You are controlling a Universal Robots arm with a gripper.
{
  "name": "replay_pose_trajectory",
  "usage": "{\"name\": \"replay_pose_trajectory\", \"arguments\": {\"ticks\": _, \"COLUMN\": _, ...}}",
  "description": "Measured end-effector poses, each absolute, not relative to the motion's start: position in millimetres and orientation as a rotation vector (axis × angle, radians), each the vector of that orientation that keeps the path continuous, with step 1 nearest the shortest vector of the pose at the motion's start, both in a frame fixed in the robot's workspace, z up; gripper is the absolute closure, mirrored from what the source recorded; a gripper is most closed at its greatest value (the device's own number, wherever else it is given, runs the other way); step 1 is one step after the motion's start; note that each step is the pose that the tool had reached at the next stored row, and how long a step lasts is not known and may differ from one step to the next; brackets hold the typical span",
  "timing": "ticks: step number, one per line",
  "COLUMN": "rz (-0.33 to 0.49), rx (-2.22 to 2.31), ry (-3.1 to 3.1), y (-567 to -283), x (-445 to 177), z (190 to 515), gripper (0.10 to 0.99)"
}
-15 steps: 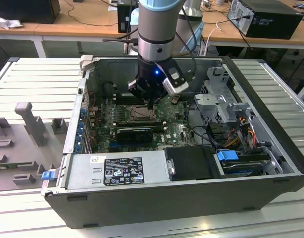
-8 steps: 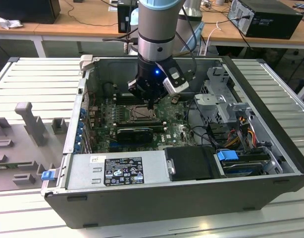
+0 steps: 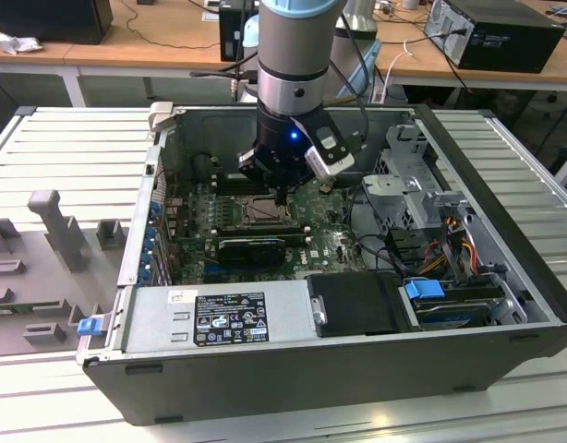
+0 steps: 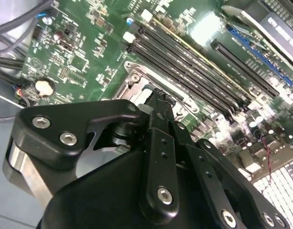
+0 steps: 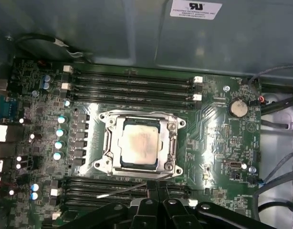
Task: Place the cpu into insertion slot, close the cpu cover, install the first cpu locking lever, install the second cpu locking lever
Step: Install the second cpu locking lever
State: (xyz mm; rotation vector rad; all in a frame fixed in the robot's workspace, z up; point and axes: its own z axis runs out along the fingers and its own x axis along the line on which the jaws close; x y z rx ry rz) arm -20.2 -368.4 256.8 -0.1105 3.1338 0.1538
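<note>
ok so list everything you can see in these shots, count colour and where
computer case: one, grey-black, lying open on a slatted metal table
motherboard: one, green, on the case floor
cpu: one, silvery, seated in the insertion slot
cpu cover: one, silver frame, down around the chip
memory slots: two banks, black, either side of the socket
coin battery: one, silver, on the board
power supply: one, grey, at the case's near edge
lever: one, thin wire, sticking out beside the socket
hand: one, black, tips above the socket
</note>
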Motion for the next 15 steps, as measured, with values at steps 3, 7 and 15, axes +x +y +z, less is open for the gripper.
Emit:
{"name": "replay_pose_trajectory", "arguments": {"ticks": 3, "rz": 0.170, "rx": -0.108, "ry": 3.196, "y": -368.4, "x": -20.2, "z": 256.8, "gripper": 0.980}}
{"name": "replay_pose_trajectory", "arguments": {"ticks": 7, "rz": 0.171, "rx": -0.107, "ry": 3.205, "y": -368.5, "x": -21.5, "z": 255.4, "gripper": 0.980}}
{"name": "replay_pose_trajectory", "arguments": {"ticks": 15, "rz": 0.208, "rx": -0.108, "ry": 3.202, "y": -368.4, "x": -22.2, "z": 252.9, "gripper": 0.980}}
